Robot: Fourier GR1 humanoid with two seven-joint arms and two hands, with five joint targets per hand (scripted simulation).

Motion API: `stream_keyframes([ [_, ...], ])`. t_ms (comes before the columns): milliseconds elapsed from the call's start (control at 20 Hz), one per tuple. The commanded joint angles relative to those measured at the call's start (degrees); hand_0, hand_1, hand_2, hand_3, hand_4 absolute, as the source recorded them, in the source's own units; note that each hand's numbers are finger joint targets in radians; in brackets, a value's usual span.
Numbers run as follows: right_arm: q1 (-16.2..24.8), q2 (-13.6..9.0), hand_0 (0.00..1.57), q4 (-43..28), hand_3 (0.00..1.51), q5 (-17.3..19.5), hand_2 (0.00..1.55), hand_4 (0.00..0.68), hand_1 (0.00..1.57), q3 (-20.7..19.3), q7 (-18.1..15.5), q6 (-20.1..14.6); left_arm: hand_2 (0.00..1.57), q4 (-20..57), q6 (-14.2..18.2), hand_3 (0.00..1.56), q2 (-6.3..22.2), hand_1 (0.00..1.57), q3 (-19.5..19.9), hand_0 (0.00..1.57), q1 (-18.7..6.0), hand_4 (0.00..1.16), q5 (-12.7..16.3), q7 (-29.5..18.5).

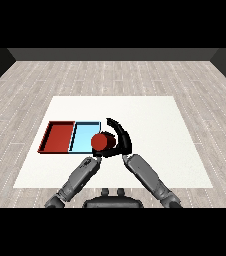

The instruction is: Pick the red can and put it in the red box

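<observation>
Our left hand [121,137] holds the red can [103,142], carrying it at the blue tray's [84,134] right edge, presumably so it clears the rims toward the red tray [58,136]. Our left hand's fingers we cannot make out. Our right hand's curled fingers stand clear of the can.

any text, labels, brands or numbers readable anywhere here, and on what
None. The red can, held in the left hand, shows a plain red surface with no label. The red tray, light blue tray and white table carry no markings either.
</observation>
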Motion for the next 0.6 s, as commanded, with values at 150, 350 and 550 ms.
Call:
stream_keyframes([
  [150, 4.1, 0.6, 0.00, -2.7, 0.00, 4.0, 0.00, 0.000, 0.00, -0.3, 2.7, -0.1, 1.57, -3.2, -1.1, 1.50, 0.6, 1.57, 1.3, 1.57, 1.3, 1.14, -1.0, -0.1],
  [350, 2.2, 0.6, 0.00, -1.5, 0.00, 1.7, 0.00, 0.000, 0.00, -0.6, 1.6, -1.3, 1.57, 3.6, -0.1, 1.48, -0.7, 1.57, 1.9, 1.57, -2.3, 1.13, -0.8, -2.4],
  [550, 7.3, 0.1, 0.00, -5.2, 0.00, 1.4, 0.00, 0.000, 0.00, -5.6, 2.1, 6.6, 1.57, -3.1, 1.7, 1.47, -0.7, 1.57, 1.5, 1.57, 1.3, 1.13, -4.3, 2.0],
])
